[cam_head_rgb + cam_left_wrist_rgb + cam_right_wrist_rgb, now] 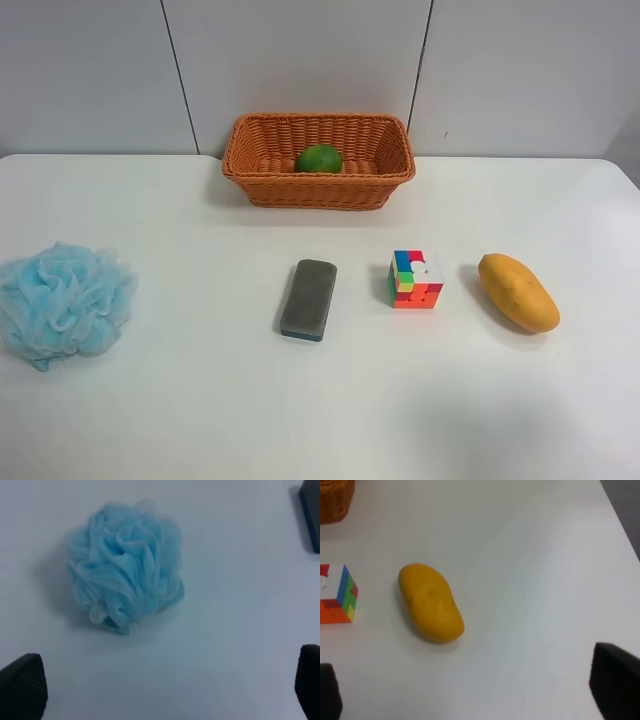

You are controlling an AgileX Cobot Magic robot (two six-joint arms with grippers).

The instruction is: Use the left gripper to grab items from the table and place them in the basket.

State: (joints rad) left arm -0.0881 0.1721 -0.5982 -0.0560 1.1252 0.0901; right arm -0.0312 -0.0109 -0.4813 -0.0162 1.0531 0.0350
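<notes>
The wicker basket [318, 160] stands at the back of the white table [200, 420] with the green mango-like fruit [318, 158] inside it. On the table lie the light-blue bath pouf [62, 300], the grey sponge block [308, 298], the puzzle cube [415, 279] and the yellow-orange mango [517, 291]. No arm shows in the exterior high view. In the left wrist view the left gripper [165, 690] is open and empty, its fingertips [22, 685] wide apart, with the pouf [125, 575] ahead of it. The right gripper [470, 690] is open and empty near the mango [430, 602].
The sponge's edge [311, 515] shows in the left wrist view. The cube [336, 594] and a corner of the basket [335, 500] show in the right wrist view, where the table's edge [620, 517] runs close by. A grey panelled wall stands behind the table.
</notes>
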